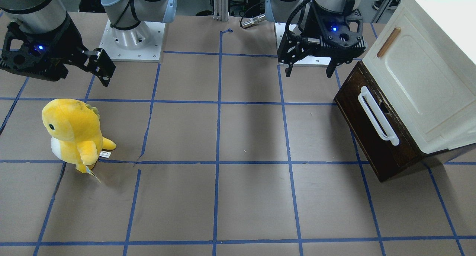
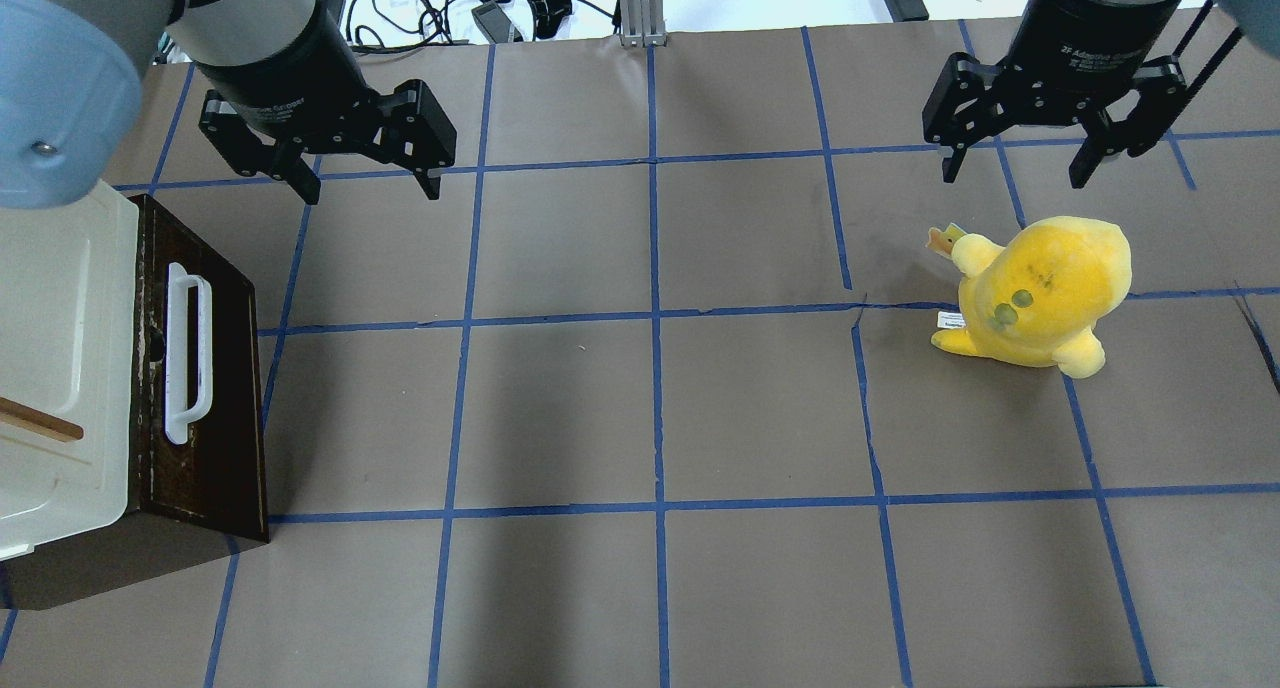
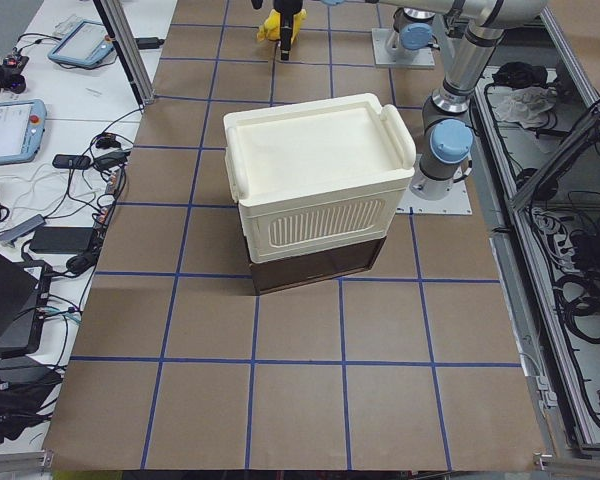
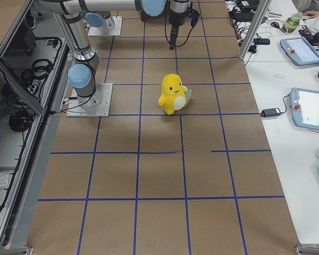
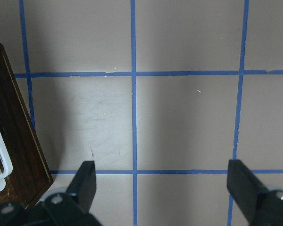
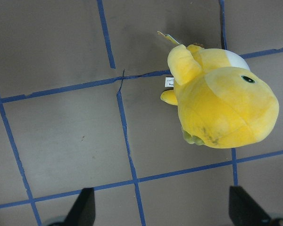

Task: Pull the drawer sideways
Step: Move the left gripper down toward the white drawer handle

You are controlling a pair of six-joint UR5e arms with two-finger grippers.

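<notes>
My left gripper (image 2: 372, 190), like my right gripper (image 2: 1012, 176), hangs open above the desk (image 2: 650, 418): approach step.
Under the cream cabinet (image 2: 60, 318) at my left, the drawer (image 2: 230, 418) sits shut; next I must straddle its white handle (image 2: 178, 368) and close.

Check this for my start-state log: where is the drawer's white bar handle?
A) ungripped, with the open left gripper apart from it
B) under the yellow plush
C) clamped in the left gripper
A: the left gripper hangs open, apart from the white bar handle on the drawer.
</notes>
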